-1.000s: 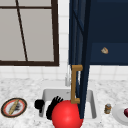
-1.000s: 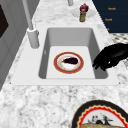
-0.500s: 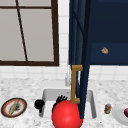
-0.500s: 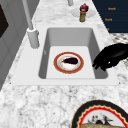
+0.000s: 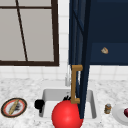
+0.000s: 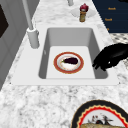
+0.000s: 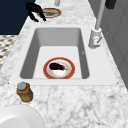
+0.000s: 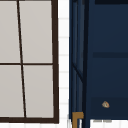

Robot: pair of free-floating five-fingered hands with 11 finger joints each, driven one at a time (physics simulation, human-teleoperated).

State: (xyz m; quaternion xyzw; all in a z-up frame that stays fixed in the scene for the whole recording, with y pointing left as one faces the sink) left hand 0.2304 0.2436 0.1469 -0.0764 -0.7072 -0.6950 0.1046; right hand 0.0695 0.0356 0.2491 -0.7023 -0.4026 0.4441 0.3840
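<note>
The left hand [image 5: 39, 103] hangs at the near left corner of the white sink [image 6: 65, 81], fingers drooping loosely and holding nothing. The front view shows it only as a dark blob; the left side view shows it over the near rim. A glossy red ball [image 5: 67, 115] covers the basin in the front view, while both side views show the round red-rimmed plate [image 6: 56, 63] lying flat in the middle of the sink floor with one dark eggplant [image 6: 70, 60] on it, apart from the hand. There are three plates in all (one in the basin, a patterned plate [image 5: 3, 108] left, a plain white plate [image 7: 17, 117] right), one brown jar [image 7: 24, 92] and one faucet [image 6: 32, 37] on the speckled marble desk [image 6: 37, 105].
</note>
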